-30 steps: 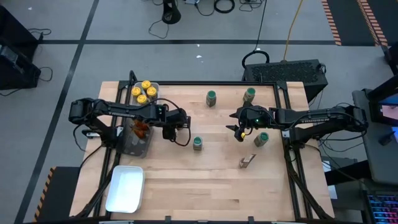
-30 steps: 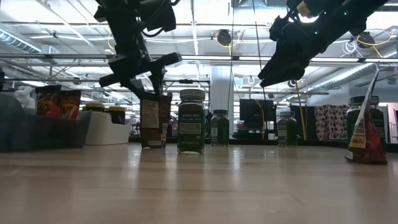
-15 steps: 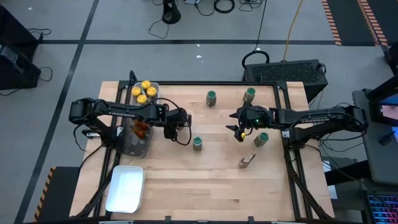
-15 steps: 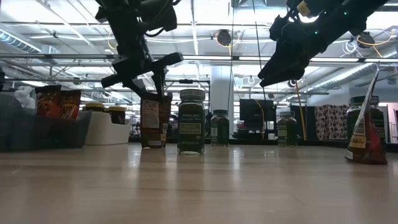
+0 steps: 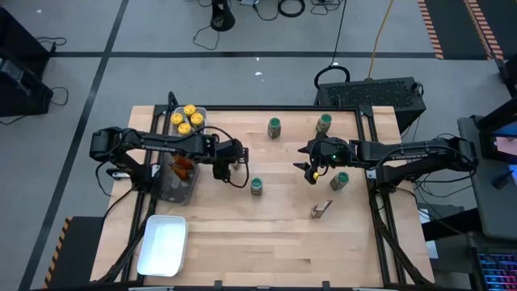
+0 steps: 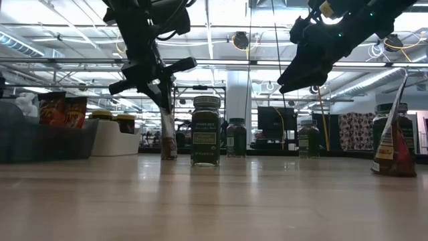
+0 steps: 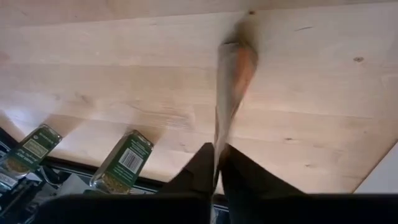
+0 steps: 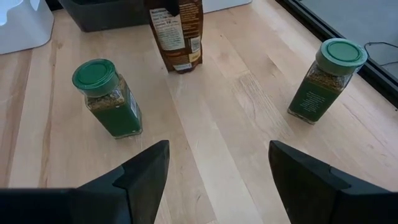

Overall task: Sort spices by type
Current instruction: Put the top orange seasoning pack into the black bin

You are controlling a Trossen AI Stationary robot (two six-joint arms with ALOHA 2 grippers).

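Left end effector (image 7: 217,163) clamped on top edge of orange-brown packet (image 7: 231,93), standing on desk (image 5: 283,234) beside dark tray (image 5: 171,190). Right end effector (image 8: 217,177) apart, hovering among green-lidded jars (image 8: 109,99). Risk: thin edge grip, packet likely to swing or slip during transfer.

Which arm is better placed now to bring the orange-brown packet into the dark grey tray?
The left. Its claw is shut on the packet, close beside the dark grey tray. The right claw hangs open across the table, near the green-lidded jars.
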